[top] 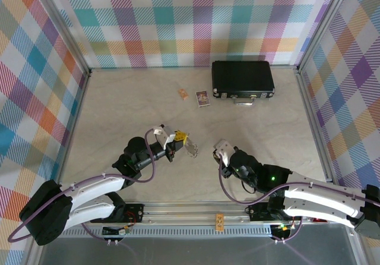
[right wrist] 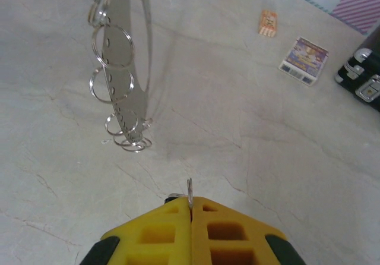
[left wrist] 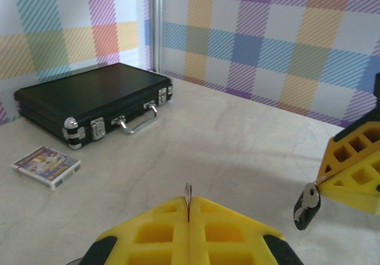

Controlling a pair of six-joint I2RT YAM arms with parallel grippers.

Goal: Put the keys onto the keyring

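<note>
My left gripper [top: 180, 138] [left wrist: 189, 208] is shut on a thin metal strip [top: 191, 148] [right wrist: 122, 51]. The strip hangs above the table and carries several keyrings [right wrist: 111, 38] along its holes. It shows edge-on between the yellow fingertips in the left wrist view. My right gripper [top: 217, 151] [right wrist: 190, 202] [left wrist: 325, 177] is shut on a small metal ring [right wrist: 190, 189], a short way right of the strip. A silver key with a black head [left wrist: 307, 205] dangles from that ring below the fingers.
A black briefcase [top: 243, 78] [left wrist: 89, 98] lies at the back right of the table. A small card box [top: 203, 98] [right wrist: 304, 60] and an orange tag [top: 183, 93] [right wrist: 268, 22] lie left of it. Checked walls close in three sides.
</note>
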